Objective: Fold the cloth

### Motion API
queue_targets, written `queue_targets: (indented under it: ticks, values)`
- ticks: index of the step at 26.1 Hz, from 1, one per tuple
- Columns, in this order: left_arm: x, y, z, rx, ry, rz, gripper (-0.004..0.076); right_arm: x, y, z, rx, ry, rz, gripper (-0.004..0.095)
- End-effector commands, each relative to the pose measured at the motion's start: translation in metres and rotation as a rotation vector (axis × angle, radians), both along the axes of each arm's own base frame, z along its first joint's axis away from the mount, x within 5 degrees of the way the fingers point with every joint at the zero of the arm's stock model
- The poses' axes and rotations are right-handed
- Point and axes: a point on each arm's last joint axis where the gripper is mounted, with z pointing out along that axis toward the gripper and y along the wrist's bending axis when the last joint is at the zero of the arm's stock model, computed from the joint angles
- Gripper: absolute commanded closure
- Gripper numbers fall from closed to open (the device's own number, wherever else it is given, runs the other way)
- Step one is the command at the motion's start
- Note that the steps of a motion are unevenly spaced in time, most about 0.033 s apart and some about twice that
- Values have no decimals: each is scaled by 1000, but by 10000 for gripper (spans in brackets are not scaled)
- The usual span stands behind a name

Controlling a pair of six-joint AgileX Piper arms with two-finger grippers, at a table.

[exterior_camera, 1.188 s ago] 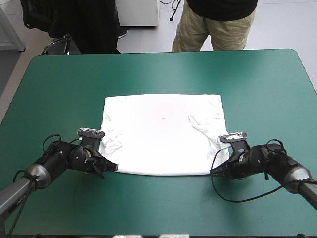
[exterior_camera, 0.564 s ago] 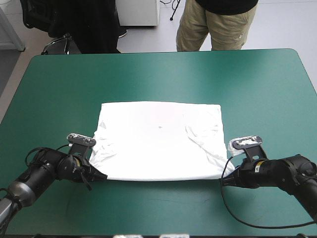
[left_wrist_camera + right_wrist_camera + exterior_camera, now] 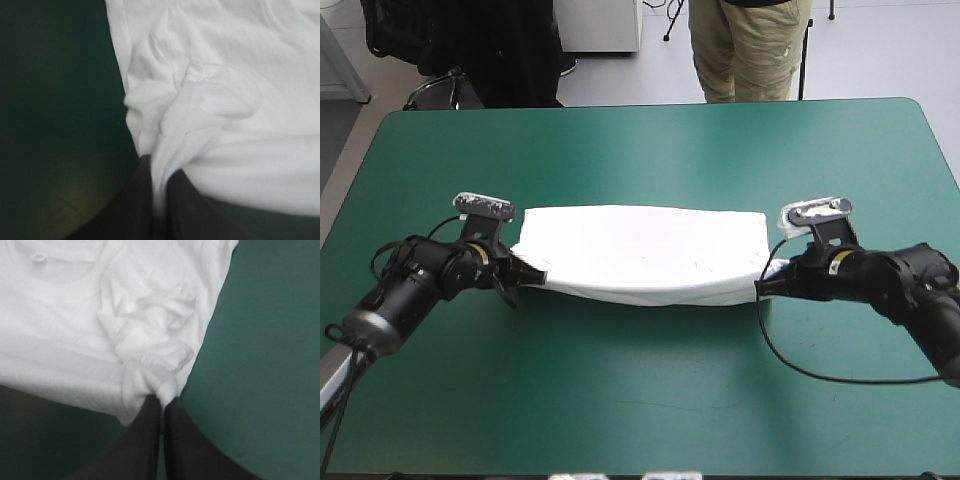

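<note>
From the high view you get the whole layout. The T-shirt (image 3: 640,235) lies across the middle of the table (image 3: 640,140), well apart from every edge. Its far edge rests flat on the teal-green cover. Its near edge is off the cover and sags in a shallow curve between the two grippers, with a shadow under it. The left gripper (image 3: 527,270) has the shirt's left corner and the right gripper (image 3: 767,283) has its right corner. From up here you cannot judge how tightly either one grips.

The wrist views settle that for you. In the left wrist view the black fingers (image 3: 132,210) are all but closed into a point. A bunch of white cloth is pinched between them and fans out ahead in soft folds. Bare cover shows beside the shirt's side edge.

In the right wrist view the fingers (image 3: 145,440) are likewise nearly together, and a knot of crumpled cloth is caught at their tips. The shirt's side edge runs away from them, with cover beyond it.

Only the right wrist view gives you a curved seam like a neckline and a small label (image 3: 36,257) beside it. The label is too blurred to read. In the high view you see only a faint speck on the cloth, too small to make out.
</note>
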Motion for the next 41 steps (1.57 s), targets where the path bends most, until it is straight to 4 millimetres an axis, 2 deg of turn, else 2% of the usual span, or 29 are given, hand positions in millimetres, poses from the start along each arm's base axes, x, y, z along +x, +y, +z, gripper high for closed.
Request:
queue_targets:
  ticks: [1,3,5,9,16,23,26,28,31,33,34,36,38,41]
  values:
    - [44,7,18,-45,-124,76,733,44,-4,14,9,-123,-29,925]
    - [71,13,17,-92,-130,125,733,73,-6,13,46,-130,-16,925]
    - [92,9,14,-121,-127,101,733,99,-1,8,72,-111,20,925]
    - [122,2,3,-155,-148,108,733,146,7,-7,64,-90,27,925]
    - [138,0,-15,-163,-161,113,733,178,11,-10,65,-152,7,925]
    - [144,-1,-10,-197,-242,125,732,183,9,-19,29,-136,-16,910]
    - [144,-2,-10,-183,-254,107,708,184,8,-22,20,-122,-15,797]
    - [144,-1,-9,-154,-259,79,629,184,8,-21,20,-124,-16,646]
    - [145,3,-4,-139,-254,78,387,182,-1,-10,39,-142,-52,431]
    - [147,8,4,-143,-255,94,216,178,-10,1,44,-162,-74,371]
    - [148,10,9,-143,-258,99,169,174,-16,8,45,-170,-85,370]
    - [148,13,24,-145,-263,106,125,164,-29,25,46,-193,-111,371]
    - [147,10,37,-168,-267,103,132,150,-43,42,45,-204,-135,372]
    - [142,-8,52,-206,-252,7,171,131,-56,59,42,-196,-156,373]
